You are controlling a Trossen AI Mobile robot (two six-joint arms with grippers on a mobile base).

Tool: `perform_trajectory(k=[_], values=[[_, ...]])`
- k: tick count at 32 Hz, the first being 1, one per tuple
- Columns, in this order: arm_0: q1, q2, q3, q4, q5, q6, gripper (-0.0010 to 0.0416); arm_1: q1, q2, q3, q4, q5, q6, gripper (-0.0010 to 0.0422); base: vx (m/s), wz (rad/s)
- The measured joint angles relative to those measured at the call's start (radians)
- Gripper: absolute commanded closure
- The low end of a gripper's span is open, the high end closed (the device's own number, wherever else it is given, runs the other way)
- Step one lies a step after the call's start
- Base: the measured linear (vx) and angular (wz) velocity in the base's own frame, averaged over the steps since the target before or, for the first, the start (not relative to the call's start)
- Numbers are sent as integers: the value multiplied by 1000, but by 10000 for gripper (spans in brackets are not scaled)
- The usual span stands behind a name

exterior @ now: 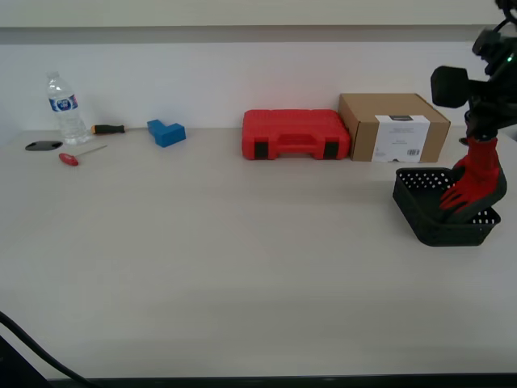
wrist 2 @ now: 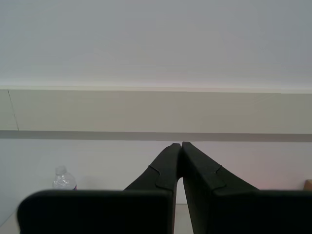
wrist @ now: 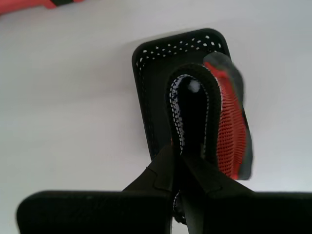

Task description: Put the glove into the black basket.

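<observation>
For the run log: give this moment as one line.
first gripper: shut on glove | glove: hanging into black basket | second gripper: shut, empty, raised | release: not yet

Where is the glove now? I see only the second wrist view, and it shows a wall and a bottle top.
Observer: The glove hangs from my first gripper, which is shut on its cuff.
Operator: Is it over the basket?
Observer: Yes. In the exterior view its lower end is down inside the basket, at that view's right.
Operator: What stands near the basket?
Observer: A cardboard box stands behind it, by the wall, and a red case is beside the box.
</observation>
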Motion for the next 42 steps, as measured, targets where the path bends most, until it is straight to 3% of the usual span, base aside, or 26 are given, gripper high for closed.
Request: perform_trajectory(k=[6, 11, 14, 18, 25, 30, 34, 41, 42], values=[[0, 231, 37, 59, -9, -3, 407, 0, 0, 0, 0, 0, 0, 412, 0, 0], [-1, 338, 107, 73, -35, -23, 407, 0, 0, 0, 0, 0, 0, 412, 0, 0], [-6, 446, 203, 79, -90, -52, 407, 0, 0, 0, 0, 0, 0, 412, 0, 0], [-17, 533, 269, 85, -175, -54, 407, 0, 0, 0, 0, 0, 0, 412, 0, 0], [-23, 577, 287, 61, -191, -32, 393, 0, 0, 0, 0, 0, 0, 412, 0, 0], [-41, 577, 284, 37, -191, -40, 232, 0, 0, 0, 0, 0, 0, 412, 0, 0], [-43, 577, 283, 37, -192, -71, 176, 0, 0, 0, 0, 0, 0, 412, 0, 0], [-43, 493, 283, -1, -192, -73, 153, 0, 0, 0, 0, 0, 0, 412, 0, 0], [-42, 459, 283, -25, -163, -77, 156, 0, 0, 0, 0, 0, 0, 412, 0, 0]])
